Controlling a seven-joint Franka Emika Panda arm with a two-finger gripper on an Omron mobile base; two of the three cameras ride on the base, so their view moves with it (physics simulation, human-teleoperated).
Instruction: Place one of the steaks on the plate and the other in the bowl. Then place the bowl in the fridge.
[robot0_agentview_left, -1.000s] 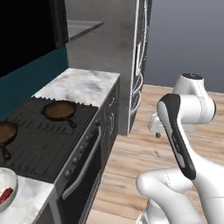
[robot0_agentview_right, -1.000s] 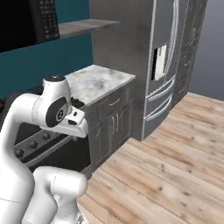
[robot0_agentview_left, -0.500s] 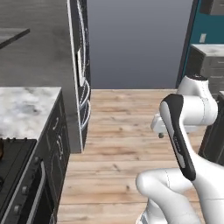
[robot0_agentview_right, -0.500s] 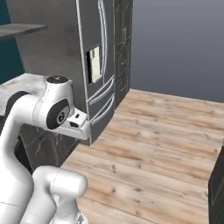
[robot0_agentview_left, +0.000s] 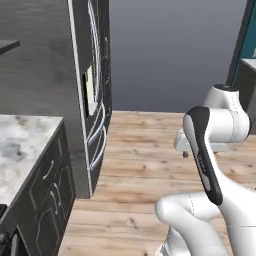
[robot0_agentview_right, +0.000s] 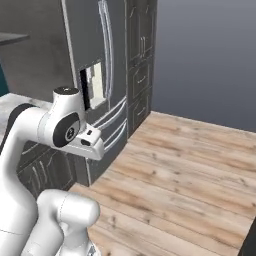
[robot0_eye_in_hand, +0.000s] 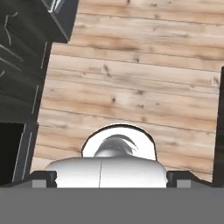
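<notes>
The fridge (robot0_agentview_left: 92, 100) is a tall grey steel unit with a water dispenser in its door, at the left of the left base view. In the right base view the fridge (robot0_agentview_right: 97, 65) stands behind my folded arm, doors closed. My gripper (robot0_eye_in_hand: 111, 178) points down at the wooden floor. Its dark fingertips (robot0_eye_in_hand: 43, 177) stand wide apart, so it is open with nothing between them. The steaks, the plate and the bowl are out of view.
A marble counter (robot0_agentview_left: 20, 145) on dark cabinets (robot0_agentview_left: 47, 195) runs left of the fridge. Tall dark cupboards (robot0_agentview_right: 140, 50) adjoin the fridge on its far side. Wooden floor (robot0_agentview_right: 190, 165) spreads ahead. A teal wall edge (robot0_agentview_left: 248, 30) shows far right.
The whole picture has swung as the base turned: the stove and skillets slid out at the left and the fridge shifted to the left. The arm keeps its folded pose, gripper still open.
</notes>
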